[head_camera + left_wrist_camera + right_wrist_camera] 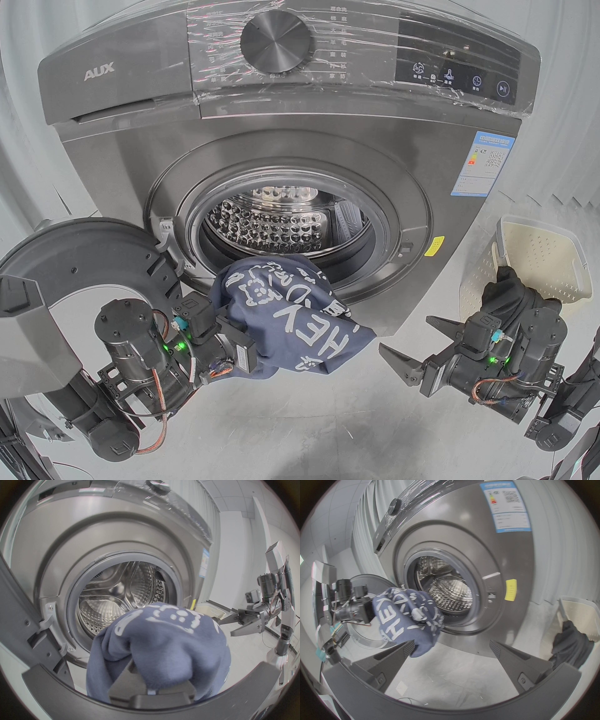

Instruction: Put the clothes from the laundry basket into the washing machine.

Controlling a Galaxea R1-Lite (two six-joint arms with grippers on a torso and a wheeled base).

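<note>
Half done at most, judging by the layout. Finds the left end effector (247, 353) clenched on the blue shirt (294, 312), with cloth bunched over its fingers. Places the shirt at the lower lip of the open washing machine (281, 137), not yet inside the drum (275, 222), hem hanging towards the floor; cannot tell whether cloth touches the seal. Reads that height as chosen to clear the lip before a push inward. Notes the door (75, 262) swung aside on the robot's left, leaving the mouth free. Records the right end effector (420, 349) released, fingers spread, carrying nothing, low beside the laundry basket (550, 250). Sees a dark garment (509, 294) draped over the basket's near rim, apparently within reach for a next pick. Flags a possible snag of the hanging hem on the seal.
</note>
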